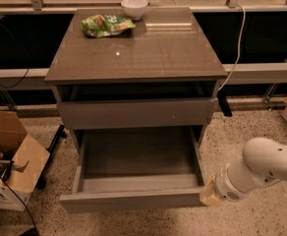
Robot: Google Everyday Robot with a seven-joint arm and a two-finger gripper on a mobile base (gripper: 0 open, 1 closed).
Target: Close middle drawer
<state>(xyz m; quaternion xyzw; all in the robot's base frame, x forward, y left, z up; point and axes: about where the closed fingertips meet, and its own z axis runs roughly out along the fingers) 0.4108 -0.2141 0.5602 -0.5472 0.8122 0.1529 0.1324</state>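
one open cardboard box [15,166] sits on the floor at far left. beside it, the cabinet [133,58] carries a green snack bag [106,25] and a white bowl [134,7] at the back of its tabletop. the middle drawer [133,199] is pulled far out, its bare grey inside showing. the gripper [210,195] is low on the right, just at the right end of that drawer's front; how wide it stands is hidden from view.
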